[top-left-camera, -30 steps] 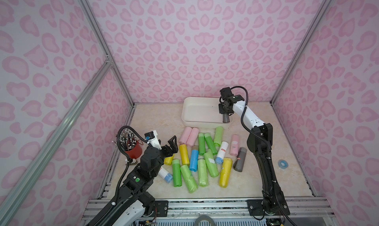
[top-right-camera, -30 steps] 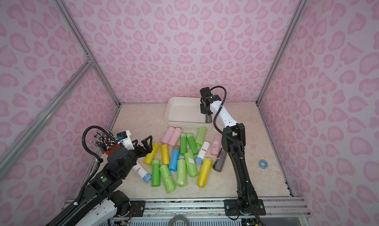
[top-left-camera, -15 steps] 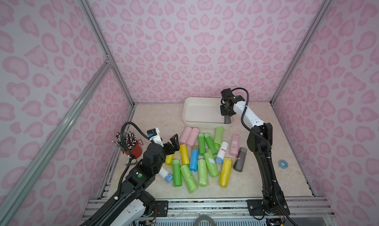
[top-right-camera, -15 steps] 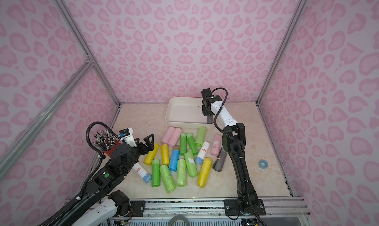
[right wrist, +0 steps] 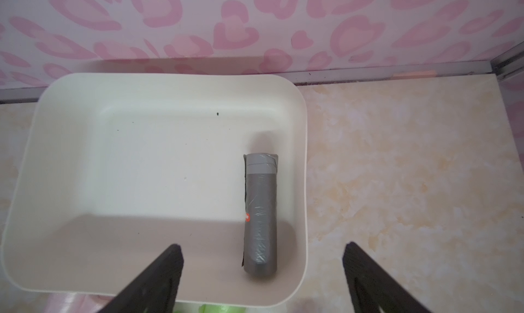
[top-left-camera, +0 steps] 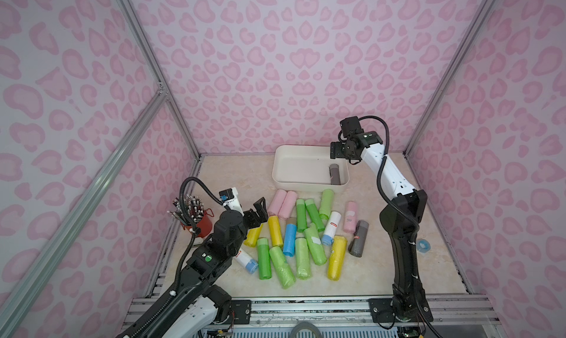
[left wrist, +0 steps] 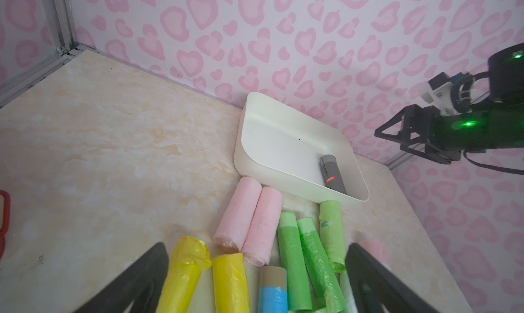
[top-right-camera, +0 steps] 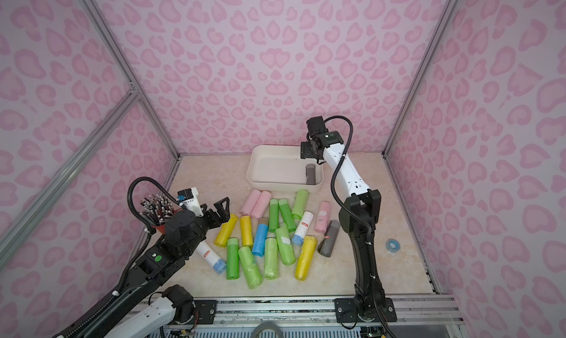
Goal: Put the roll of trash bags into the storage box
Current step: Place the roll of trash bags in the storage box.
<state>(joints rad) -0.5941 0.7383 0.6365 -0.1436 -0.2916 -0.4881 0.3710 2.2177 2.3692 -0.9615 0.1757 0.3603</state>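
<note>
The right claw [right wrist: 263, 245] now stands apart and empty: the grey roll [right wrist: 260, 212] it released lies just beneath it in the box [right wrist: 71, 104], delivered. The left claw [left wrist: 257, 245], also apart, hovers over loose rolls [left wrist: 249, 223].

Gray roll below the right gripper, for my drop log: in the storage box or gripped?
In: the gray roll lies flat on the storage box floor; the right gripper hangs open above.
</note>
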